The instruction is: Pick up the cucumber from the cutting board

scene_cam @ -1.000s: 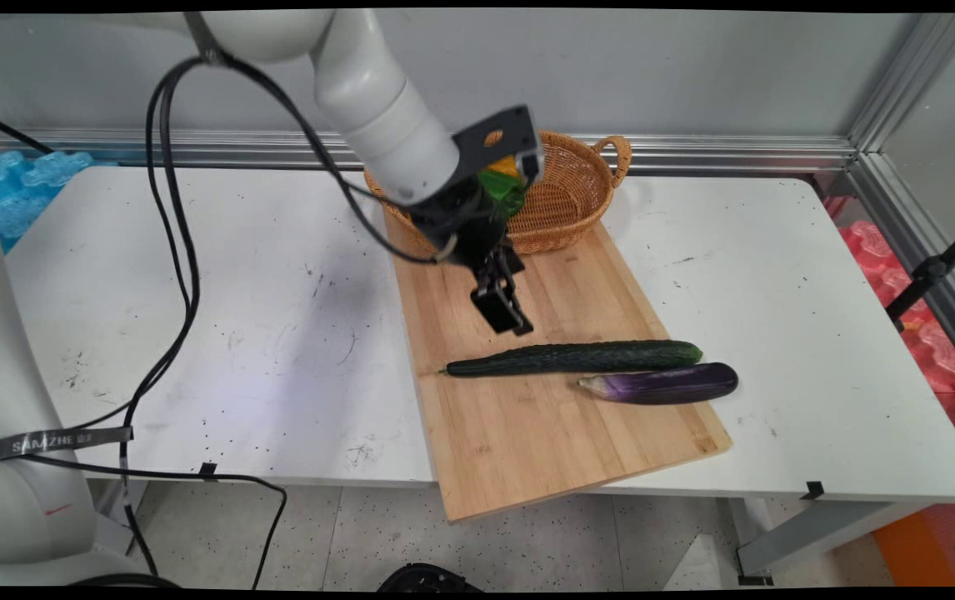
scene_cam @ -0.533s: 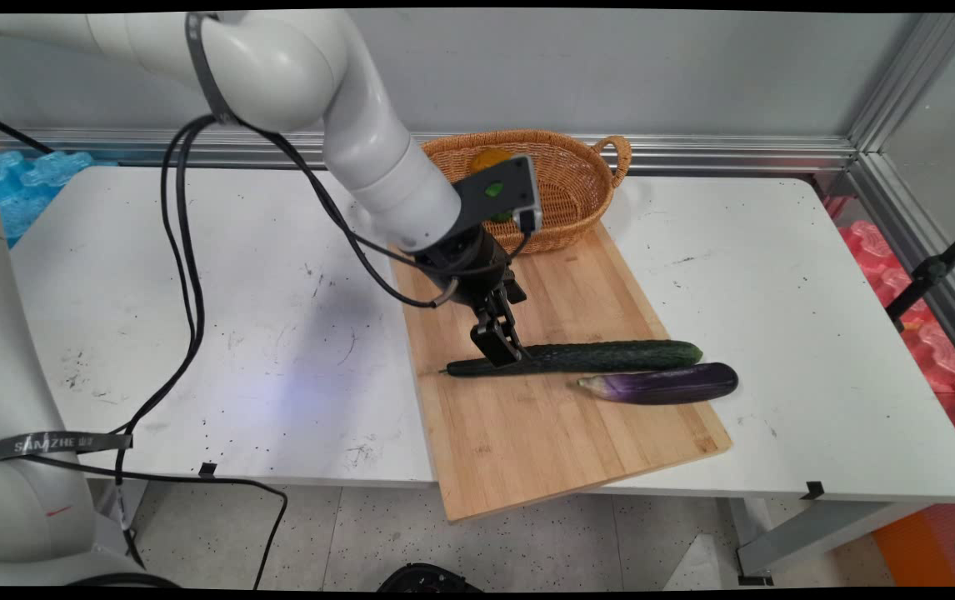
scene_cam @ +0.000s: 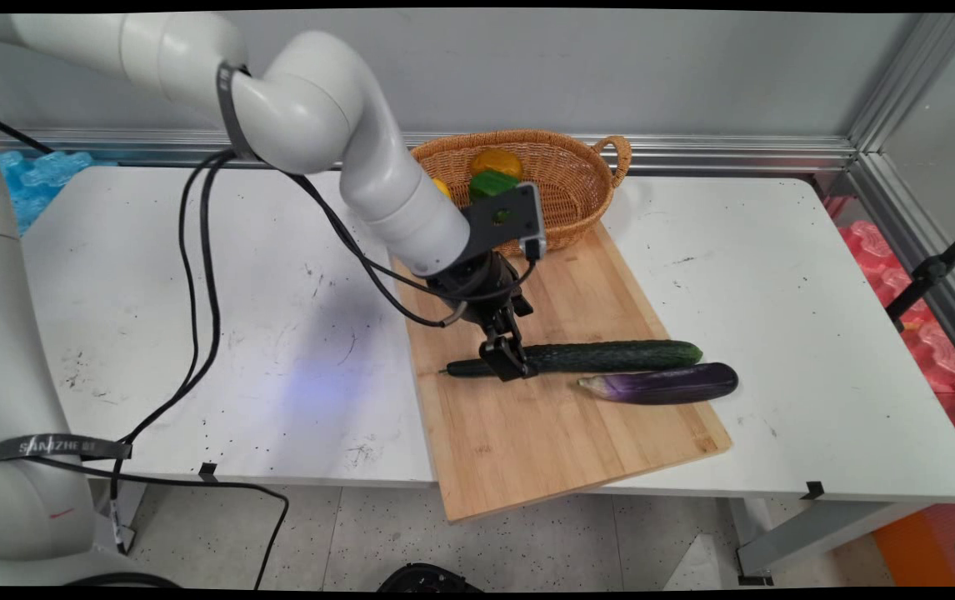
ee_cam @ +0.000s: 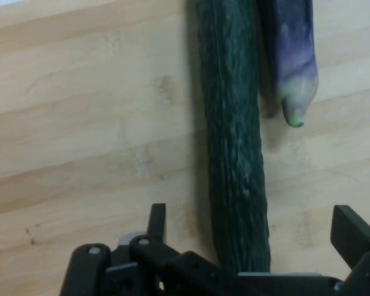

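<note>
Hand view had the jaws spread wide, one finger (ee_cam: 157, 222) left of the cucumber (ee_cam: 234, 154) and the other at the right frame edge, nothing clamped. Main view put the gripper (scene_cam: 509, 364) low over the cucumber's (scene_cam: 586, 357) left, stem-side end, centre frame, on the bamboo cutting board (scene_cam: 544, 433). Eggplant (scene_cam: 661, 383) lay just beside the cucumber on its lower-right side, tip close in the hand view (ee_cam: 294, 92).

My read on doing it well: the cucumber sat about centred between the fingers, so keeping it centred would help. Gripping near the end risked it tipping. Keeping the right finger off the eggplant mattered.

Wicker basket (scene_cam: 577, 196) sat upper centre on the counter (scene_cam: 777, 275), holding orange and green produce.

Writing: a strap on the arm base at lower left had lettering, not surely readable.
</note>
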Motion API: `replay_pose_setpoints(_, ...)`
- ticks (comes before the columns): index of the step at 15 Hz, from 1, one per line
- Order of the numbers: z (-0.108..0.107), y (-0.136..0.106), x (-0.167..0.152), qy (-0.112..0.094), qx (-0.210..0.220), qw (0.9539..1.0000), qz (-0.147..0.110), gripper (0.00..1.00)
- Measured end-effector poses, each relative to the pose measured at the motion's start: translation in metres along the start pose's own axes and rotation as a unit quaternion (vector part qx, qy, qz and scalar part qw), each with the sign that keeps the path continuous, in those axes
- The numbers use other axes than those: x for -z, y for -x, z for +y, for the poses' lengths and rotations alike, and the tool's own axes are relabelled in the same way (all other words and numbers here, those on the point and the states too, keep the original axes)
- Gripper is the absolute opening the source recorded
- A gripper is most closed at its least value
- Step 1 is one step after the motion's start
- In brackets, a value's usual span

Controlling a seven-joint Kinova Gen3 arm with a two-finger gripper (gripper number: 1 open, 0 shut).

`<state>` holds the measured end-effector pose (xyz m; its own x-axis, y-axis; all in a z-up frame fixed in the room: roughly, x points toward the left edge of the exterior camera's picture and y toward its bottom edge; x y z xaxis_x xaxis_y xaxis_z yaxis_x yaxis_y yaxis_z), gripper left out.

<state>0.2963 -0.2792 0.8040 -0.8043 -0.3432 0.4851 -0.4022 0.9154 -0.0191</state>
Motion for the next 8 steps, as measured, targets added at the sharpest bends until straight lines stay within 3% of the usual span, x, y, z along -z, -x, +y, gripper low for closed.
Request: replay_pose_setpoints(8, 0.0, 0.002, -0.024, -0.004, 0.0, 1.0, 0.009, 1.0)
